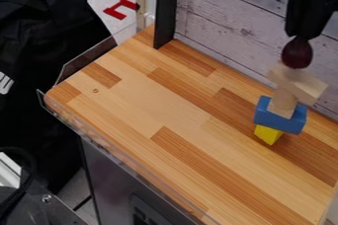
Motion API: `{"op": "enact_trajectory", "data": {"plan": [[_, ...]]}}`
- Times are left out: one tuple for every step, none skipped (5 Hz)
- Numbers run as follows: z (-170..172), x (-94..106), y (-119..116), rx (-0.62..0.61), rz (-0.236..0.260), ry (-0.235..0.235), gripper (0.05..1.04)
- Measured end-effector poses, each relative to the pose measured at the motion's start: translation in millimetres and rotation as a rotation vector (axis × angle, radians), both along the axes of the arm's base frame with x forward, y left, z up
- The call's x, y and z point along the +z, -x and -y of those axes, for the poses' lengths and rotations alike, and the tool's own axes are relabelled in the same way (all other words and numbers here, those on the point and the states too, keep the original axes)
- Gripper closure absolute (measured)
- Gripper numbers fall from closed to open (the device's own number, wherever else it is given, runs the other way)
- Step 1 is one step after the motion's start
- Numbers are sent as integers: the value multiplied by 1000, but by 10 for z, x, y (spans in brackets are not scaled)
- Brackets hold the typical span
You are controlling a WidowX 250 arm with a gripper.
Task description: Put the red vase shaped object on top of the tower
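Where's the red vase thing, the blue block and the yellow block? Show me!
Red vase-shaped object (297, 54): camera view, middle of its rounded body.
Blue block (278, 121): camera view, front face, below the wooden piece.
Yellow block (267, 134): camera view, the part showing under the blue block.

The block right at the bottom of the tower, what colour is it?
The bottom block is yellow, seen best in the camera view.

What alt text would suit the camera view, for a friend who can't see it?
A black robot gripper hangs over a small tower, with a dark red vase-shaped object between it and the tower's top. From the top down, two pale wooden blocks, a blue block and a yellow block stand on a wooden counter.
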State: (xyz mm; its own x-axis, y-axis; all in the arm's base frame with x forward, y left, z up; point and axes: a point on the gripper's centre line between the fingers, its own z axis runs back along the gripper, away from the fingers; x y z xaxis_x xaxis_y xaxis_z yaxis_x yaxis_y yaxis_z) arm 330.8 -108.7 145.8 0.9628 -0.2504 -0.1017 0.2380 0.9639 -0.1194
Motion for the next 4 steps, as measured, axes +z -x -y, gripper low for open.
{"op": "enact_trajectory", "data": {"plan": [[71, -77, 5, -23, -20, -5, 975], [91, -105, -18, -40, -15, -1, 975], [95, -107, -33, -40, -7, 5, 951], [91, -111, -41, -25, -3, 4, 757]]}}
